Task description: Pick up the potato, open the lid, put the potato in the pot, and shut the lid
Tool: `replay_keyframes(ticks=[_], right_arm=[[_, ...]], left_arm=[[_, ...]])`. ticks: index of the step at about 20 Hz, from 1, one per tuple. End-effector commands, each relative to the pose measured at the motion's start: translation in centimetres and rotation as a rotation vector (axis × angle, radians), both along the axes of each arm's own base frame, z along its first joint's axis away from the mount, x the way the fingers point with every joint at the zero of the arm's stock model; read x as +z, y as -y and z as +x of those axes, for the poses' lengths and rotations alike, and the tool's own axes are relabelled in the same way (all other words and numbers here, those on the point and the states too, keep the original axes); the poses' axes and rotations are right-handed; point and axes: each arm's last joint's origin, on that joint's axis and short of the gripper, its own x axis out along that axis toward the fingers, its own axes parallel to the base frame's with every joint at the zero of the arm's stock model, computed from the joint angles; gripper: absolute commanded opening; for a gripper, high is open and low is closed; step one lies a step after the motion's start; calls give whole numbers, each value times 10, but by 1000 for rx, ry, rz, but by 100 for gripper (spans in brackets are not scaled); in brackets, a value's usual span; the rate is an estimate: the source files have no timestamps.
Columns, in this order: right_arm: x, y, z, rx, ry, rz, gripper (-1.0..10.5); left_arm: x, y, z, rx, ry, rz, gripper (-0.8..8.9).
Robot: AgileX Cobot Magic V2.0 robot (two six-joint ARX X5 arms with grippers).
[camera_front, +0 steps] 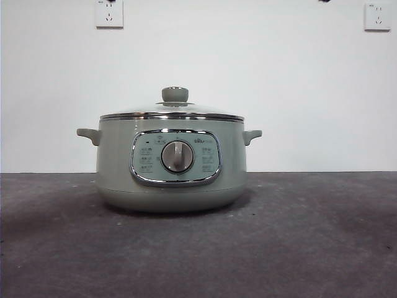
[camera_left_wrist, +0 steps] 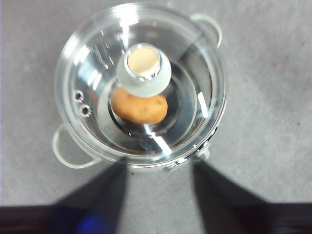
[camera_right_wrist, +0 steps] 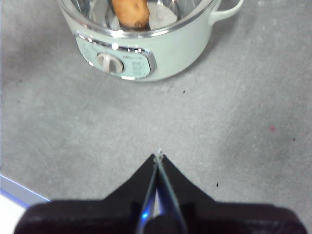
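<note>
The sage-green pot stands in the middle of the table with its dial panel facing the front view. The glass lid sits shut on it, green knob on top. In the left wrist view the potato lies inside the pot, seen through the lid. My left gripper hangs open above the pot's front rim, holding nothing. My right gripper is shut and empty, well back from the pot over bare table; the potato shows inside.
The grey table mat spreads around the pot on all sides. Two wall sockets sit on the white wall behind. A pale table edge shows near the right gripper.
</note>
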Motion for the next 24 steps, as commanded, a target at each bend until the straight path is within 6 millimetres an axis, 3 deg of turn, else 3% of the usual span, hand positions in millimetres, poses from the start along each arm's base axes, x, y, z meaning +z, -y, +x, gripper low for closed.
replay_keyframes(ticks=[1, 10, 14, 17, 19, 21, 24], right_arm=[[-4, -2, 2, 2, -5, -12, 2], [-4, -2, 2, 1, -5, -12, 2], [-4, -2, 1, 1, -5, -12, 1], [-4, -2, 1, 2, -5, -12, 2], [-4, -2, 1, 1, -5, -12, 2], [-4, -2, 1, 1, -5, -12, 2], [-4, -2, 1, 2, -5, -12, 2]], left_arm=[[4, -1, -4, -14, 21, -5, -1], [11, 6, 12, -10, 169, -74, -1], [7, -30, -1, 87, 69, 89, -1], [-5, -53, -15, 126, 102, 88, -1], [-23, -66, -26, 166, 224, 41, -1], [-55, -81, -41, 214, 375, -19, -1], [-131, -109, -75, 351, 553, -113, -1]])
